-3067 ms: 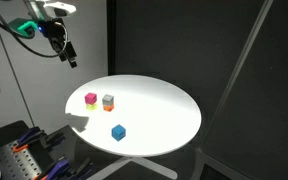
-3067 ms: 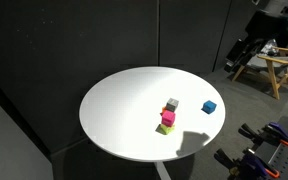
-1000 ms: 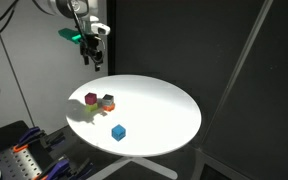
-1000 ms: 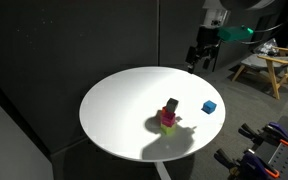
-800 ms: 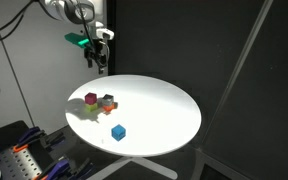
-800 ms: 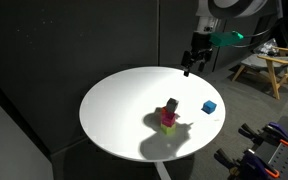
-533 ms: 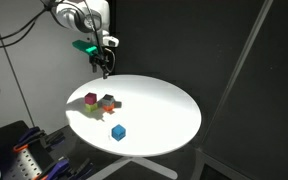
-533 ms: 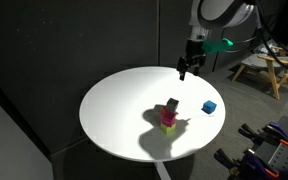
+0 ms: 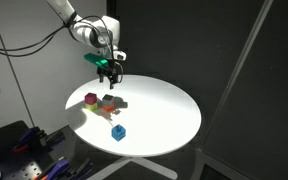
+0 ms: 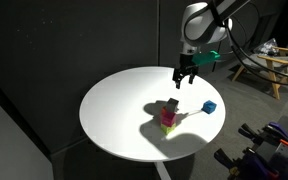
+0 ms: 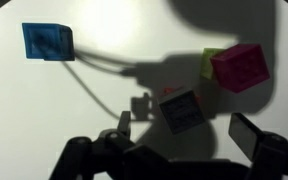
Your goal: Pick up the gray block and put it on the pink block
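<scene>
Five cubes show in the wrist view on the round white table (image 11: pixel 44 110). Farthest left, toward the table's rim, lies a blue cube (image 11: pixel 47 42), well apart from the others. Near the middle of that view sits the gray block (image 11: pixel 181 109), slightly turned and in shadow. Just to its right a yellow-green cube (image 11: pixel 209 60) peeks out from under the pink block (image 11: pixel 240 67), which rests on it. Gray and pink are near each other but apart. In an exterior view the gripper (image 9: pixel 111 72) hangs above the tabletop, higher than the cubes. It is empty, its fingers (image 11: pixel 248 133) spread wide, and the gray block shows between them.
</scene>
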